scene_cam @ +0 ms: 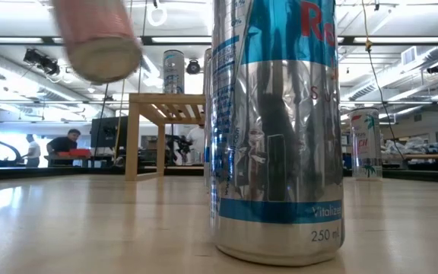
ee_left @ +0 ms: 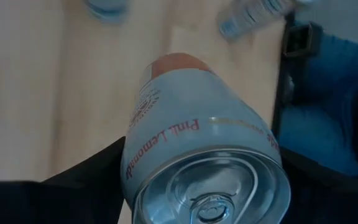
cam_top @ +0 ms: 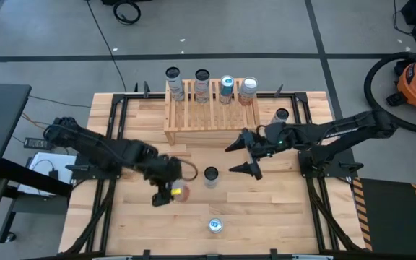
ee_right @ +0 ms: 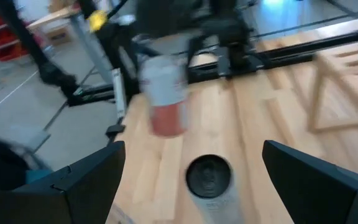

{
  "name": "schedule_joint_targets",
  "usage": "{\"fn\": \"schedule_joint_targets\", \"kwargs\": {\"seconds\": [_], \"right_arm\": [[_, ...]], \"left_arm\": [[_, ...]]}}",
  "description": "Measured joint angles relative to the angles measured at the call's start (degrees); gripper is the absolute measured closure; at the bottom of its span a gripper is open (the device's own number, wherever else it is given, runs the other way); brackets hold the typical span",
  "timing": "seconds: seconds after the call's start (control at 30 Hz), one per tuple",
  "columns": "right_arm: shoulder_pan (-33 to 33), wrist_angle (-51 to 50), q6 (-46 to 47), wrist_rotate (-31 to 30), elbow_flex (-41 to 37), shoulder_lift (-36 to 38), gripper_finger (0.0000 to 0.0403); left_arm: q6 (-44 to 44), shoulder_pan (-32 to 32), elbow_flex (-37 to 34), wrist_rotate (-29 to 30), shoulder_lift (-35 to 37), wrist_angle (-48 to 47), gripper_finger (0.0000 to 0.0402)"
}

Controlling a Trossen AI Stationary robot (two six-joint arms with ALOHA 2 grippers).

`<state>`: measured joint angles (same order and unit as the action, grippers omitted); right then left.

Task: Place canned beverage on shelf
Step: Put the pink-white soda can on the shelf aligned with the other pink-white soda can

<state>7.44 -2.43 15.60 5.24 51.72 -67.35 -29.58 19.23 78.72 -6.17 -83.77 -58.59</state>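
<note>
Closest to the low camera stands a tall silver-and-blue beverage can (scene_cam: 278, 129), upright on the light wooden bench (cam_top: 266, 209) near its front edge. Behind it, the left gripper (cam_top: 166, 189) pinches a pale pink-bottomed lemonade can (ee_left: 197, 149), tilted and lifted off the bench. Just beside it stands a dark-topped silver can (cam_top: 211, 175), upright, between the two arms. Facing it, the right gripper (cam_top: 245, 155) hovers with fingers spread wide, holding nothing. At the far side sits the low slatted natural-wood shelf (cam_top: 193, 123), with four cans standing along its back edge.
</note>
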Motion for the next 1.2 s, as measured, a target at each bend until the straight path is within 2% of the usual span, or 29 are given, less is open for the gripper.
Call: {"fn": "schedule_joint_targets", "kwargs": {"seconds": [0.1, 0.37, 0.6, 0.8, 0.97, 1.2], "right_arm": [[0.04, 3.79, -0.66, 2.54, -0.02, -2.85, 0.0014], [-1.39, 11.31, -3.49, 4.77, -0.02, -9.49, 0.0014], [-4.31, 13.89, -3.77, 6.98, -0.07, -10.40, 0.0014], [-5.25, 16.31, -3.43, 10.34, -0.07, -10.38, 0.0014], [-5.24, 20.04, -2.11, 11.85, -0.07, -10.38, 0.0014], [-5.25, 19.93, -2.17, 12.00, -0.07, -10.38, 0.0014]], "left_arm": [[3.59, -3.41, 1.64, 0.25, -0.04, -1.15, 0.0090], [13.09, -9.68, 4.49, 0.14, -0.24, -2.83, 0.0090], [18.70, -11.09, 8.60, 0.14, -0.79, -4.83, 0.0090], [22.30, -12.07, 12.93, -0.05, -4.04, -7.85, 0.0090], [26.19, -12.05, 19.69, 0.13, -9.97, -11.69, 0.0090], [29.72, -11.99, 32.05, 1.49, -17.16, -15.57, 0.0090]]}}
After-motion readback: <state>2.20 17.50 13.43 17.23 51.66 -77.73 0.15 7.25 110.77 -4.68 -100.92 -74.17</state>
